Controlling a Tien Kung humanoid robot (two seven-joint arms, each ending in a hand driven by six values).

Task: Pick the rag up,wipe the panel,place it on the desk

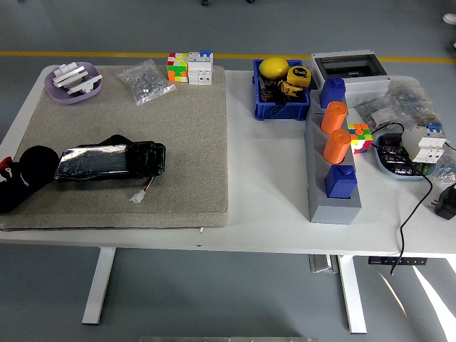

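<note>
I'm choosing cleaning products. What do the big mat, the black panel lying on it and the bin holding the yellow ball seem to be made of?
The mat looks like beige felt or carpet: matte, fuzzy, speckled. The black panel seems wrapped in glossy plastic film, judging by crinkled highlights. The blue bin looks like smooth moulded plastic.

A workshop or robotics test lab is suggested. A white height-adjustable table [271, 214] on metal legs is set on a grey sealed floor [235, 299], and a yellow safety line [107, 54] is painted across that floor at 12 o'clock. Industrial parts are laid out: a blue parts bin [281, 107] with a tape measure [298, 74] at 1 o'clock, bagged hardware [144, 80] at 11 o'clock, and an electrical enclosure [348, 67] and circuit breakers [430, 147] towards 2 o'clock.
</note>
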